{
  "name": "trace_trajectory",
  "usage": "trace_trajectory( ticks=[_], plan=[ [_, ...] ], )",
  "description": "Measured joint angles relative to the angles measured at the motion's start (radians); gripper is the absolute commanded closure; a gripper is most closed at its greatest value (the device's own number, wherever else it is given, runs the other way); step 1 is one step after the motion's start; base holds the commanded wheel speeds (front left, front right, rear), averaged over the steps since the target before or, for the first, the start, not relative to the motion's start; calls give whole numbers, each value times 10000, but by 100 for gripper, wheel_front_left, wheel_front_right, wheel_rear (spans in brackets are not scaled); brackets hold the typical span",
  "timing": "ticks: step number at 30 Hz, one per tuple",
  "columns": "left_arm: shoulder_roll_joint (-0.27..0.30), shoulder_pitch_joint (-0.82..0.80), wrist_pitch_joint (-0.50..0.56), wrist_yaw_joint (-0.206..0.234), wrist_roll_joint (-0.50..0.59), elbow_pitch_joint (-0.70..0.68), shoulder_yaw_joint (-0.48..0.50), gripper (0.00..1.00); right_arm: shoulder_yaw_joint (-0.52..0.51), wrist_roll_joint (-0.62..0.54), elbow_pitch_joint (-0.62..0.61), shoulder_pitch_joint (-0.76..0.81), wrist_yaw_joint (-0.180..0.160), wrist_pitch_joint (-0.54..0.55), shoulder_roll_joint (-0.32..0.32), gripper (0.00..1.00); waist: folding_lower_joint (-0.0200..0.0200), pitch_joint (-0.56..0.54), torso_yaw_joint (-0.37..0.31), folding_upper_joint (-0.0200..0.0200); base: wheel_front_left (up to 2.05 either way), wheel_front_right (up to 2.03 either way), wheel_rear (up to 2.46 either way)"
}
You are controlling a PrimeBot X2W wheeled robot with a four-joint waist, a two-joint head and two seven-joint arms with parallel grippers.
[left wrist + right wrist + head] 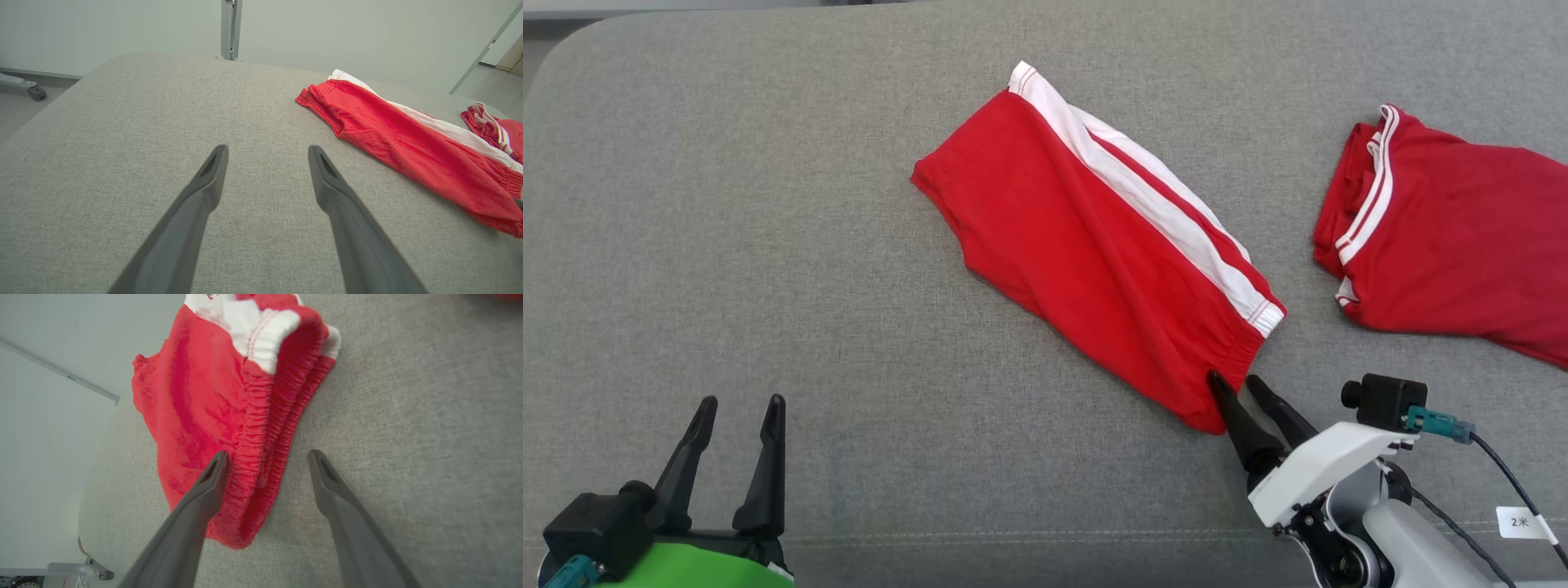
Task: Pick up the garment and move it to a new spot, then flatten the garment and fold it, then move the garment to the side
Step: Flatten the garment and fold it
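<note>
Head view. My right gripper (1235, 378) sits at 5 o'clock, on a pale forearm (1331, 465), with its fingers aimed toward 11 o'clock; its jaws stand wide and grip nothing; one fingertip lies against the elastic waistband of the red shorts (1094, 269), the other over the bare grey cushion (768, 245) just beside it. The shorts lie at centre, running from 11 to 5 o'clock. My left gripper (743, 400) rests at 7 o'clock, fingers toward 12 o'clock, spread wide and empty, well apart from the shorts; a second red garment (1445, 237) lies at 3 o'clock.
</note>
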Motion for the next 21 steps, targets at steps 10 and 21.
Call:
trace_trajectory(
  ticks=[10, 21],
  plan=[
    [-194, -409, 0, -98, 21, -127, -31, 0, -353, 412, 222, -704, 104, 0, 328, 0, 0, 409, 81, 0, 0, 0, 0],
    [-380, -455, -2, -100, 21, 17, 201, 0, -652, 986, 518, -775, 332, -56, 598, 0, 0, 479, 140, 0, 0, 0, 0]
  ],
)
